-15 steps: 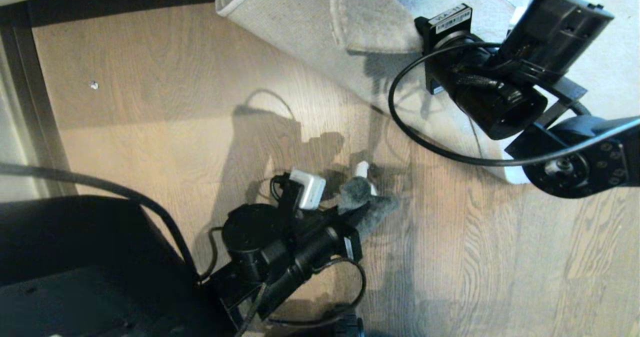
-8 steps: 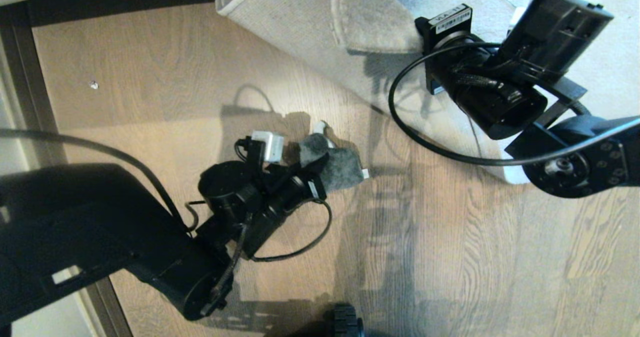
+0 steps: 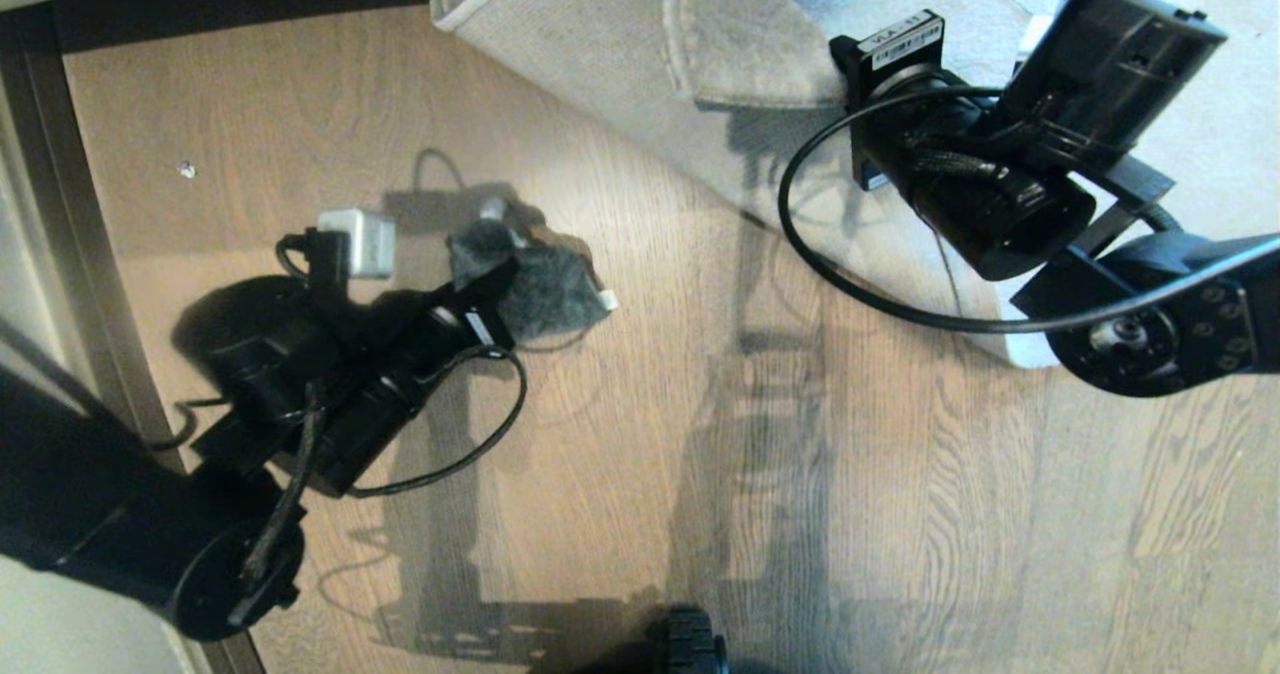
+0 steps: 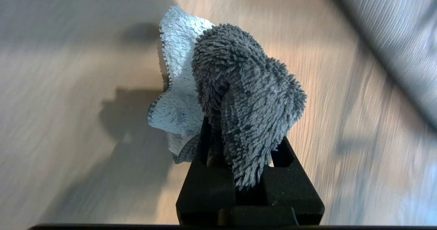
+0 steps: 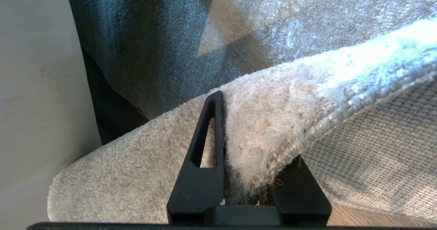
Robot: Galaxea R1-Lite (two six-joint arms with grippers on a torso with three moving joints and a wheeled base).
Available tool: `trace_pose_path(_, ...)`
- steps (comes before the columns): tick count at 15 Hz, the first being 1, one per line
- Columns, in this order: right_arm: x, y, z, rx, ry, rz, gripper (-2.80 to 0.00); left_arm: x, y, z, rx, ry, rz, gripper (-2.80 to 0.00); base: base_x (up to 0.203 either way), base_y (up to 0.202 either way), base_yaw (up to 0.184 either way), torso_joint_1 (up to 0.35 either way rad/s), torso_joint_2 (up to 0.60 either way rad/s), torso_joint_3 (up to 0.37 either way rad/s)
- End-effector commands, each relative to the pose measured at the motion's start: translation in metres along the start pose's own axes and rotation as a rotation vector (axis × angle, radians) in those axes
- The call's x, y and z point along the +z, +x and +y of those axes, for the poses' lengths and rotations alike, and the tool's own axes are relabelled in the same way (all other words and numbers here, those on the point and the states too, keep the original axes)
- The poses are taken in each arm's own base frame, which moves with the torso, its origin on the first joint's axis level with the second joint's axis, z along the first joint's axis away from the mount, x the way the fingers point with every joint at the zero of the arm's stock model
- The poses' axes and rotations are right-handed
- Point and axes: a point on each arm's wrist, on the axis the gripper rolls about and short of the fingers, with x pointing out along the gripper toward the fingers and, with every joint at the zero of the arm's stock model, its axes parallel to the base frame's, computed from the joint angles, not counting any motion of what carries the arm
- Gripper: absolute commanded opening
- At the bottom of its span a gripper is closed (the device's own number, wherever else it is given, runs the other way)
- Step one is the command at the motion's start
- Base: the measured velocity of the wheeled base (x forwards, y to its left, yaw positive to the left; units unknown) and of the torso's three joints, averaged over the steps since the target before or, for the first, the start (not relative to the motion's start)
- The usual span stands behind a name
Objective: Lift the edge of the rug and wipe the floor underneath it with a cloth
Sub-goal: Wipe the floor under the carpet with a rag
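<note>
R claw (image 5: 245, 175) clenched on the rug edge (image 5: 273, 127), holding it folded back, backing exposed. L claw (image 4: 239, 161) clamped on the cloth (image 4: 239, 100), low over the floor (image 3: 640, 454), well left of the lifted edge. Lift done; wiping in hand, strip nearest rug apparently outstanding.

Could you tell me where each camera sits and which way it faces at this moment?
Head view: on the robot's head, looking down at the floor; both arms show, the left end effector clamping the cloth, the right arm over the folded-back rug edge.
Left wrist view: behind the left end effector, facing the cloth over the floor.
Right wrist view: behind the right end effector, facing the pinched rug edge.
Shared: the cloth appears in head and left wrist views, the rug edge in head and right wrist views.
</note>
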Motion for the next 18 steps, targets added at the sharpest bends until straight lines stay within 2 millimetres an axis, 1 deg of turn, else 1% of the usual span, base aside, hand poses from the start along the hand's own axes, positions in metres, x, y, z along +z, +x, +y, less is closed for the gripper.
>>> trace_pose_path(1,0.0,0.0,0.0,0.005,0.007,-0.001,-2.8,0.009,-0.045,0.004,0.023,0.003,0.028,-2.8,0.0,0.0,0.0,0.0,0.0,0.0)
trace_pose_path(2,0.0,0.0,0.001,0.005,0.007,-0.001,-2.8,0.006,-0.06,0.002,0.02,0.002,0.063,-2.8,0.0,0.0,0.0,0.0,0.0,0.0)
trace_pose_path(3,0.001,0.0,0.001,0.006,0.008,-0.004,-2.8,0.002,-0.071,-0.003,-0.003,-0.001,0.093,-2.8,0.0,0.0,0.0,0.0,0.0,0.0)
trace_pose_path(5,0.001,-0.001,0.001,0.004,0.005,-0.002,-2.8,-0.01,-0.086,-0.026,-0.109,-0.014,0.163,-2.8,0.0,0.0,0.0,0.0,0.0,0.0)
trace_pose_path(7,-0.002,-0.002,-0.004,-0.01,-0.002,0.009,-2.8,-0.022,-0.093,-0.054,-0.234,-0.025,0.224,-2.8,0.0,0.0,0.0,0.0,0.0,0.0)
trace_pose_path(9,-0.002,-0.002,-0.004,-0.008,-0.002,0.013,-2.8,-0.042,-0.097,-0.083,-0.362,-0.026,0.309,-2.8,0.0,0.0,0.0,0.0,0.0,0.0)
trace_pose_path(10,-0.002,-0.002,-0.005,-0.01,-0.003,0.013,-2.8,-0.053,-0.095,-0.095,-0.406,-0.024,0.345,-2.8,0.0,0.0,0.0,0.0,0.0,0.0)
trace_pose_path(11,-0.002,-0.002,-0.006,-0.012,-0.003,0.014,-2.8,-0.065,-0.089,-0.106,-0.433,-0.02,0.372,-2.8,0.0,0.0,0.0,0.0,0.0,0.0)
trace_pose_path(12,-0.003,-0.001,-0.006,-0.012,-0.004,0.014,-2.8,-0.074,-0.079,-0.117,-0.453,-0.022,0.376,-2.8,0.0,0.0,0.0,0.0,0.0,0.0)
trace_pose_path(14,-0.005,0.0,-0.009,-0.018,-0.007,0.02,-2.8,-0.09,-0.051,-0.14,-0.477,-0.04,0.347,-2.8,0.0,0.0,0.0,0.0,0.0,0.0)
trace_pose_path(15,-0.006,0.0,-0.01,-0.021,-0.008,0.02,-2.8,-0.099,-0.039,-0.148,-0.48,-0.047,0.335,-2.8,0.0,0.0,0.0,0.0,0.0,0.0)
trace_pose_path(17,-0.006,0.0,-0.011,-0.022,-0.01,0.021,-2.8,-0.111,-0.014,-0.156,-0.459,-0.058,0.294,-2.8,0.0,0.0,0.0,0.0,0.0,0.0)
trace_pose_path(18,-0.007,0.0,-0.011,-0.024,-0.01,0.022,-2.8,-0.11,-0.001,-0.154,-0.431,-0.063,0.26,-2.8,0.0,0.0,0.0,0.0,0.0,0.0)
